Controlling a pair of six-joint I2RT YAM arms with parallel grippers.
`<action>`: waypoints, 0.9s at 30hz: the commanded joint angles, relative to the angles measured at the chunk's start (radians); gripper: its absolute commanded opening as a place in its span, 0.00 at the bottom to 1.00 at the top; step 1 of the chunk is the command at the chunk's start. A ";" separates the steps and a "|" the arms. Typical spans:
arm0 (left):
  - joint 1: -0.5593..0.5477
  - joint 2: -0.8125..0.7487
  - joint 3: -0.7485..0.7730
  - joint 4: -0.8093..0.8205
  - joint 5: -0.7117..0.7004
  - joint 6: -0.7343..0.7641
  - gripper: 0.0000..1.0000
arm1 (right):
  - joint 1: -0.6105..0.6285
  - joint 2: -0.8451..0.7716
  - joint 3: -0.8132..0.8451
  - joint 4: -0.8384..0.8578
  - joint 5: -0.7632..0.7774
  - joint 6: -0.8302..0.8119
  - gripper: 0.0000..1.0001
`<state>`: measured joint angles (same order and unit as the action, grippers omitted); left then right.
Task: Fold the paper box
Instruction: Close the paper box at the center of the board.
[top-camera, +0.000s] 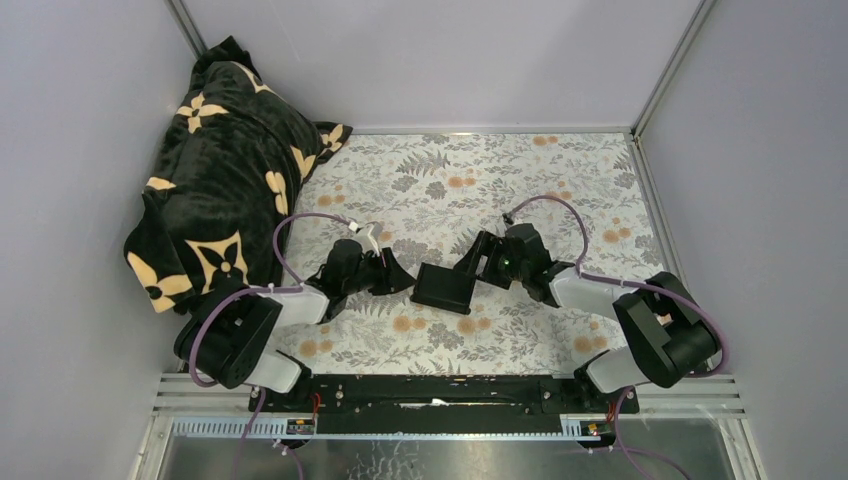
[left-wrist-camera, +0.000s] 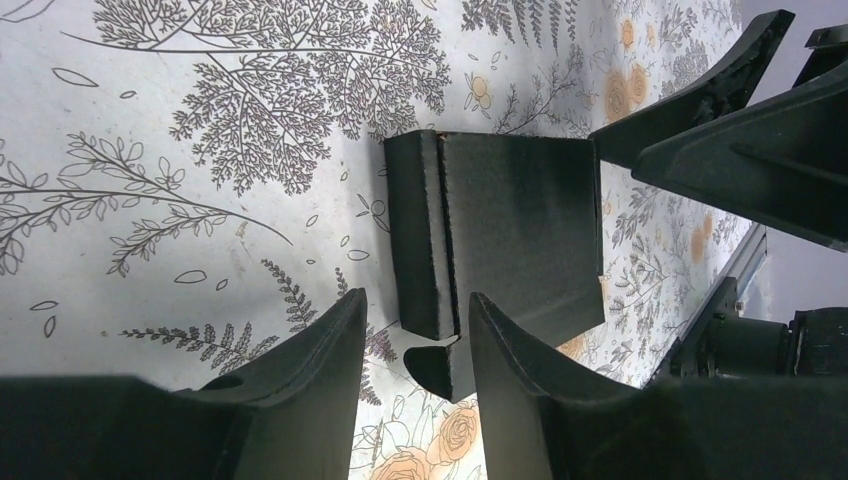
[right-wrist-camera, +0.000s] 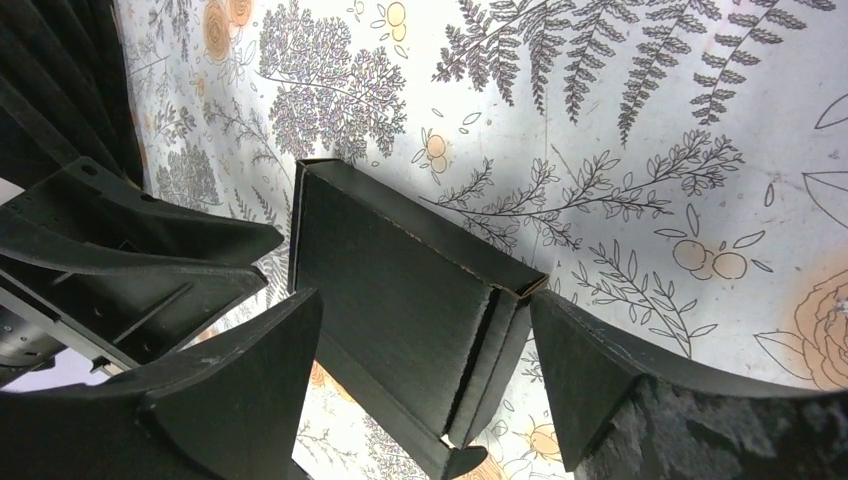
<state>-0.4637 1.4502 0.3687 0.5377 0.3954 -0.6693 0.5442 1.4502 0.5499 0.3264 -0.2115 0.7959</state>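
Observation:
The paper box (top-camera: 443, 286) is a small matte black card box lying on the floral cloth between both arms. In the left wrist view the paper box (left-wrist-camera: 515, 225) shows a creased end flap and a rounded tab. My left gripper (left-wrist-camera: 416, 300) is open; the tab lies between its jaws, with cloth showing beside the left finger. In the right wrist view the paper box (right-wrist-camera: 400, 290) lies under my right gripper (right-wrist-camera: 425, 298), which is open wide and straddles the box's flap end. One right fingertip (right-wrist-camera: 545, 310) is at the box's corner. From above, the left gripper (top-camera: 397, 277) and right gripper (top-camera: 478, 264) flank the box.
A black plush blanket (top-camera: 220, 185) with cream flowers is heaped at the back left. The floral cloth (top-camera: 470, 180) covers the table. Grey walls close in the sides and back. A metal rail (top-camera: 440, 390) runs along the near edge by the arm bases.

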 joint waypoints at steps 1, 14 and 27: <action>0.012 -0.034 -0.005 -0.009 -0.027 0.027 0.49 | -0.016 -0.012 0.042 0.006 -0.044 -0.063 0.84; 0.013 -0.026 -0.010 -0.003 -0.039 0.022 0.49 | -0.017 -0.043 0.025 -0.032 -0.141 -0.078 0.84; 0.012 -0.028 -0.008 -0.017 -0.040 0.023 0.49 | -0.042 0.138 0.191 -0.030 -0.168 -0.133 0.84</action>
<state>-0.4580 1.4265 0.3683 0.5137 0.3664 -0.6628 0.5262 1.5631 0.6788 0.3145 -0.3630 0.7116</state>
